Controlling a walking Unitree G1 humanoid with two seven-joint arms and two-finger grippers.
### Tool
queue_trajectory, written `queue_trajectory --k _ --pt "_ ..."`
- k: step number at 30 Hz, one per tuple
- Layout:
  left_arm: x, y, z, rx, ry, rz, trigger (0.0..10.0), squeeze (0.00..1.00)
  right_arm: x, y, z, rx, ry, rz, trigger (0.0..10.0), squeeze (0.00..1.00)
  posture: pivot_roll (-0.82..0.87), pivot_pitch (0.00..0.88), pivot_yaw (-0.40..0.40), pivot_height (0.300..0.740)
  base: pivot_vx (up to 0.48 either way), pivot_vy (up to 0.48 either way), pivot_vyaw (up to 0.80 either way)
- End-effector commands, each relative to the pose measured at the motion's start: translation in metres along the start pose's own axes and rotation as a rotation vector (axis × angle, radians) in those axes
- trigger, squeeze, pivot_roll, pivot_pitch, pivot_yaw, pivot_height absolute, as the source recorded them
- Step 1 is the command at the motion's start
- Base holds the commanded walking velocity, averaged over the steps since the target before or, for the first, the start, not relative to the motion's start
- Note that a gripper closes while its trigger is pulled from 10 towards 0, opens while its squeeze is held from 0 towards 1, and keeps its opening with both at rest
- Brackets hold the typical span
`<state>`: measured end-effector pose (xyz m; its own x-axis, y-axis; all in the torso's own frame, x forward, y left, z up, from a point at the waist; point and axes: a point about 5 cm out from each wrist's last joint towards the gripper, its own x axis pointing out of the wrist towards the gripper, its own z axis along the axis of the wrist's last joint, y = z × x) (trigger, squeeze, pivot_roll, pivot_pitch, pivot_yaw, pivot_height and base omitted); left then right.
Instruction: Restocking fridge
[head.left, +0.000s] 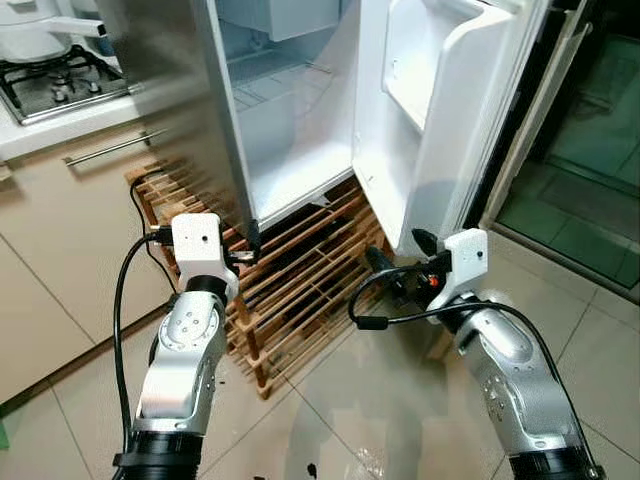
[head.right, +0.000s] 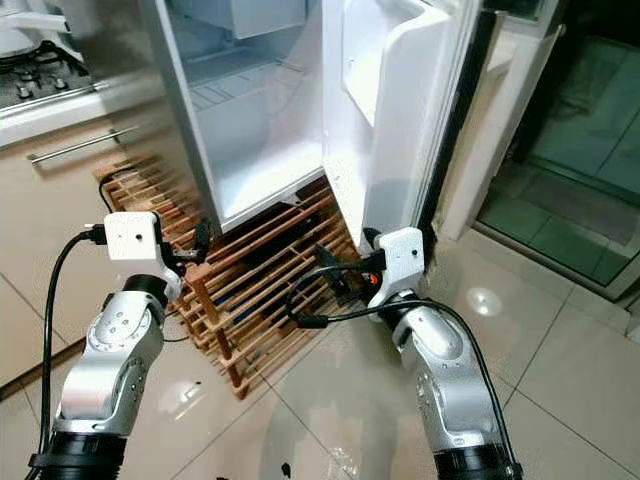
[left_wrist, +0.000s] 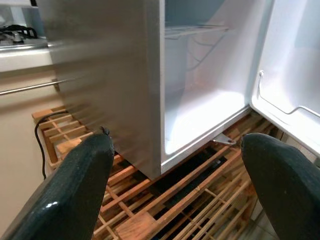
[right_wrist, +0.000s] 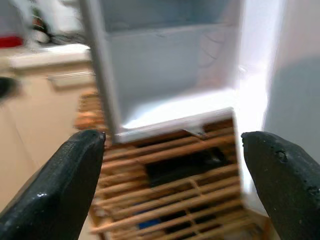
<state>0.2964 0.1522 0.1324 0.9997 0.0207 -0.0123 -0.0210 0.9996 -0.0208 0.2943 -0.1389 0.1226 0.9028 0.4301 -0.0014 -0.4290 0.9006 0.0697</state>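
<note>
Fridge (head.left: 290, 150) with door (head.left: 430, 110) wide, on wooden rack (head.left: 300, 280), tiled floor (head.left: 380, 400); both pincers (left_wrist: 175, 185) (right_wrist: 172, 185) apart, empty.

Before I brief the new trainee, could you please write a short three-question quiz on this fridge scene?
1. True or false: the fridge door is shut.
2. What does the fridge stand on? A) wooden rack B) metal cart C) bare tiles
3. Fill in: the left hand and right hand each have fingers spread ____.

Key: 1 false, the door is open; 2 A, the wooden rack; 3 open, holding nothing.
</note>
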Motion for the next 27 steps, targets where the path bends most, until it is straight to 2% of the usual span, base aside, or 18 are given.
queue_trajectory --k 1,8,9,11,13,14,16,18,19,20,21,22,23,24,25,26,27 --pt "0.004 -0.001 0.002 0.014 -0.01 -0.01 10.0 0.0 0.005 -0.018 0.001 -0.032 0.001 -0.091 10.0 0.39 -0.04 0.0 0.05 0.74 0.0 0.0 0.0" --pt "0.012 0.013 0.01 0.032 -0.036 0.038 10.0 0.0 0.018 -0.035 0.01 -0.07 -0.006 -0.098 10.0 0.37 -0.02 0.006 0.055 0.74 0.0 0.0 0.0" --pt "0.013 0.021 0.015 0.049 -0.05 0.063 10.0 0.0 0.023 -0.044 0.014 -0.083 -0.02 -0.098 10.0 0.38 -0.01 0.013 0.059 0.74 0.0 0.0 0.0" --pt "0.013 0.024 0.016 0.056 -0.055 0.071 10.0 0.0 0.025 -0.046 0.015 -0.089 -0.026 -0.095 10.0 0.38 -0.01 0.013 0.059 0.74 0.0 0.0 0.0" --pt "0.013 0.034 0.018 0.071 -0.055 0.1 10.0 0.0 0.032 -0.054 0.017 -0.103 -0.02 -0.098 10.0 0.37 0.0 0.028 0.068 0.74 0.0 0.0 0.0" --pt "0.013 0.034 0.019 0.074 -0.055 0.101 10.0 0.0 0.033 -0.062 0.016 -0.101 -0.006 -0.125 10.0 0.37 0.0 0.029 0.07 0.74 0.0 0.0 0.0" --pt "0.013 0.034 0.019 0.074 -0.056 0.099 10.0 0.0 0.032 -0.066 0.016 -0.088 -0.001 -0.14 10.0 0.37 0.0 0.03 0.075 0.74 0.0 0.0 0.0" --pt "0.014 0.029 0.02 0.073 -0.057 0.082 10.0 0.0 0.026 -0.083 0.018 -0.104 0.013 -0.21 10.0 0.37 -0.01 0.031 0.083 0.74 0.0 0.0 0.0" --pt "0.015 0.025 0.019 0.067 -0.055 0.065 10.0 0.0 0.015 -0.107 0.023 -0.192 0.035 -0.349 10.0 0.36 -0.02 0.033 0.089 0.74 0.0 0.0 0.0" --pt "0.015 0.025 0.019 0.067 -0.055 0.065 10.0 0.0 0.015 -0.107 0.023 -0.192 0.035 -0.349 10.0 0.36 -0.02 0.033 0.089 0.74 0.0 0.0 0.0" --pt "0.016 0.024 0.019 0.065 -0.054 0.06 10.0 0.0 0.01 -0.116 0.025 -0.23 0.045 -0.412 10.0 0.36 -0.02 0.033 0.089 0.74 0.0 0.0 0.0" --pt "0.016 0.021 0.019 0.062 -0.053 0.049 10.0 0.0 -0.003 -0.136 0.027 -0.299 0.094 -0.565 10.0 0.35 -0.03 0.036 0.092 0.74 0.0 0.0 0.0" --pt "0.017 0.02 0.019 0.06 -0.052 0.039 10.0 0.0 -0.015 -0.15 0.029 -0.324 0.113 -0.668 10.0 0.38 -0.03 0.039 0.093 0.74 0.0 0.0 0.0" --pt "0.017 0.018 0.019 0.053 -0.052 0.028 10.0 0.0 -0.023 -0.157 0.033 -0.309 0.101 -0.714 10.0 0.38 -0.03 0.039 0.093 0.74 0.0 0.0 0.0" --pt "0.018 0.017 0.019 0.043 -0.05 0.018 10.0 0.0 -0.024 -0.153 0.038 -0.29 0.044 -0.698 10.0 0.38 -0.04 0.04 0.096 0.74 0.0 0.0 0.0" --pt "0.018 0.017 0.019 0.043 -0.05 0.018 10.0 0.0 -0.024 -0.153 0.038 -0.29 0.044 -0.698 10.0 0.38 -0.04 0.04 0.096 0.74 0.0 0.0 0.0" --pt "0.019 0.017 0.019 0.036 -0.049 0.021 10.0 0.0 -0.019 -0.139 0.039 -0.253 -0.004 -0.639 10.0 0.37 -0.05 0.039 0.095 0.74 0.0 0.0 0.0"
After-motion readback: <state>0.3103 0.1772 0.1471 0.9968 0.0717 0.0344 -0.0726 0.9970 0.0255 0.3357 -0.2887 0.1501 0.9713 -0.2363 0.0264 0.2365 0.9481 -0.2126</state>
